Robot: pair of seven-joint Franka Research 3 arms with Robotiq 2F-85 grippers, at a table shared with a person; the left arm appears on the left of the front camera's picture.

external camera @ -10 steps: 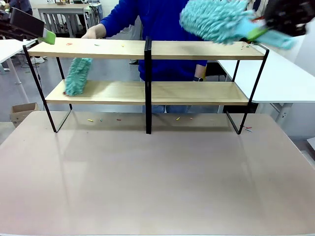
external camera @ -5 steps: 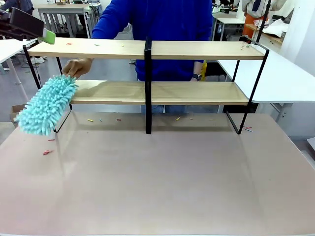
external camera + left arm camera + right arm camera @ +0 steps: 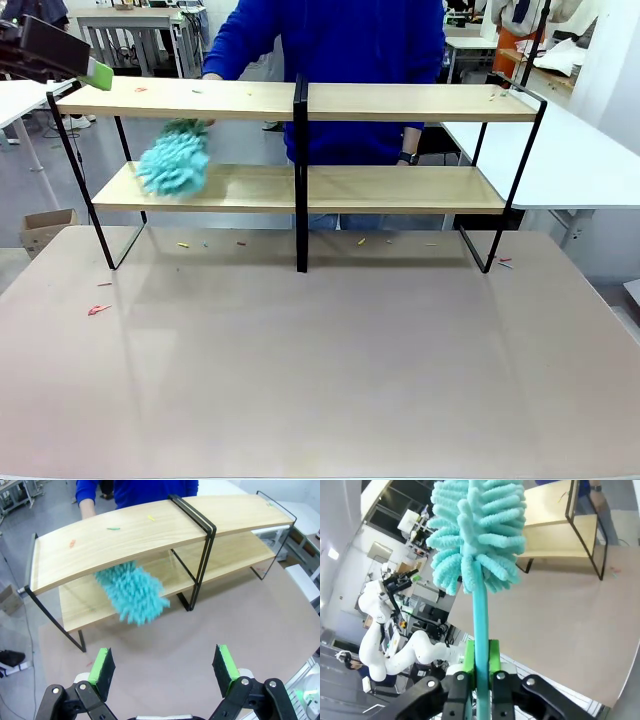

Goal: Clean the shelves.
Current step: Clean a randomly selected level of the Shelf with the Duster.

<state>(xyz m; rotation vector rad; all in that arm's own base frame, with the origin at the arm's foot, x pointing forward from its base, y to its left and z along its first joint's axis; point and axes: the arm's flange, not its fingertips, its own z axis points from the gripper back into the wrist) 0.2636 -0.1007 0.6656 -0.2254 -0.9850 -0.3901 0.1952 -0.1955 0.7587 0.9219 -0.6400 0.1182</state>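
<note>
The shelves (image 3: 400, 101) stand across the far half of the table, two light wooden boards on a black frame. A person in blue behind them holds a teal duster (image 3: 175, 160) on the left part of the lower board, also seen in the left wrist view as a blurred teal duster (image 3: 132, 592). My left gripper (image 3: 97, 73) hovers at the rack's top left corner; its left wrist view shows the gripper (image 3: 163, 665) open and empty, looking down on the shelves (image 3: 125, 535). My right gripper (image 3: 481, 662) is shut on the handle of a second teal duster (image 3: 475, 535), held up away from the shelves (image 3: 560, 542).
Small coloured scraps lie on the top board (image 3: 140, 89), on the table under the rack (image 3: 240, 242) and at the left (image 3: 97, 309). White tables (image 3: 570, 150) flank the rack. The near half of the brown table (image 3: 320, 380) is open.
My right arm with its duster has left the front view's top right. The person's duster swung out past the rack's left end, then back onto the lower board. The left arm stayed put.
</note>
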